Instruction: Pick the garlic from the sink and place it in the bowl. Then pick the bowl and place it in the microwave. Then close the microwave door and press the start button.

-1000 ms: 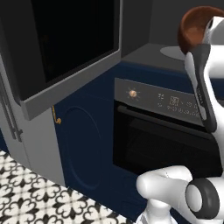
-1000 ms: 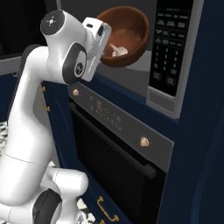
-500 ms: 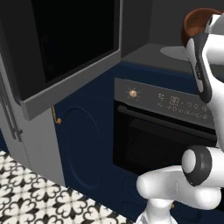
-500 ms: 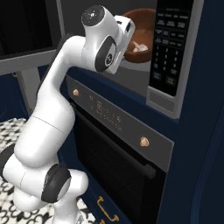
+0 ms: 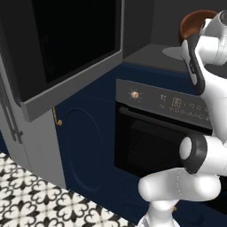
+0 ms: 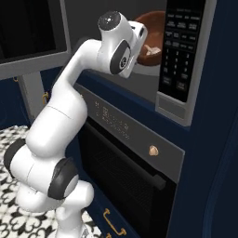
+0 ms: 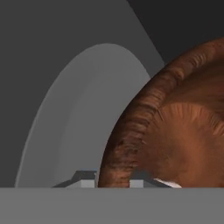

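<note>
The pincer is narrowed on the near rim of the bowl, one finger either side of the wall as the hand view shows, and it carries the bowl into the microwave mouth, above the turntable. In the right base view the garlic lies inside the bowl as a small pale lump near the arm's side; in the left base view the bowl's brown rim peeks over the wrist, with the turntable's edge just under it. The door hangs wide open to the left, its dark glass facing the room, well apart from the arm. The oven sits below, untouched. The bowl seems to be in transit, not yet set down, though whether its base touches the turntable I cannot tell. Risks from here, as I judge them: a one-sided rim grip leaves the bowl free to pivot, so a quick lowering or a knock on the cavity frame could tip it and roll the garlic out. Letting go while the bowl is above the turntable or only near its front edge could leave it askew or protruding, and the door would then strike it on closing. Pulling the hand out carelessly could also drag the bowl forward by its rim.
</note>
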Robot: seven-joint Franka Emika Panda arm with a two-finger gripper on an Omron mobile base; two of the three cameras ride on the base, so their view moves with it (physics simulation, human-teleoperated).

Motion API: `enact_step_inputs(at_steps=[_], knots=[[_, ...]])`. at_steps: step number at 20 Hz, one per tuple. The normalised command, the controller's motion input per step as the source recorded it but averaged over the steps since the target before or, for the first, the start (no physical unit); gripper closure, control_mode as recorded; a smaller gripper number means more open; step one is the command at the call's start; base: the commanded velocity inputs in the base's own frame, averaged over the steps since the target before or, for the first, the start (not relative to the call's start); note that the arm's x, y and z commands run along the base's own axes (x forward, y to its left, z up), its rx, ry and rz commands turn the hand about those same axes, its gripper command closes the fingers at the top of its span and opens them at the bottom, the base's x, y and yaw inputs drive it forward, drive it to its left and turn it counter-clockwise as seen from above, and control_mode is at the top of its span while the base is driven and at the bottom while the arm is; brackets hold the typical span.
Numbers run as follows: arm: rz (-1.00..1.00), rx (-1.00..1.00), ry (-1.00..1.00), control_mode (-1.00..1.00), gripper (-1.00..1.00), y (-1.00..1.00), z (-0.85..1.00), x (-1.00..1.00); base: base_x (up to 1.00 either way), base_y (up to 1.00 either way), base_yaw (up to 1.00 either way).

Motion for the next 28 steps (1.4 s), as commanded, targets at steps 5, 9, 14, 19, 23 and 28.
enact_step_inputs(at_steps=[5, 9, 14, 19, 23, 28], knots=[[0.01, -0.02, 0.0, -1.0, -1.0, -0.02, -0.25, 0.09, 0.0, 0.0, 0.0], [0.03, -0.02, -0.28, -1.0, -1.0, 0.03, -0.02, 0.0, 0.0, 0.0, 0.0], [0.03, -0.06, -0.59, -1.0, -1.0, 0.24, 0.02, -0.14, 0.0, 0.0, 0.0], [0.05, -0.07, -0.72, -1.0, -1.0, 0.61, 0.12, -0.82, 0.0, 0.0, 0.0], [0.07, 0.0, -0.26, -1.0, -1.0, 0.57, 0.73, -1.0, 0.0, 0.0, 0.0], [0.04, -0.01, 0.16, -1.0, -1.0, 0.45, 0.79, -1.0, 0.0, 0.0, 0.0]])
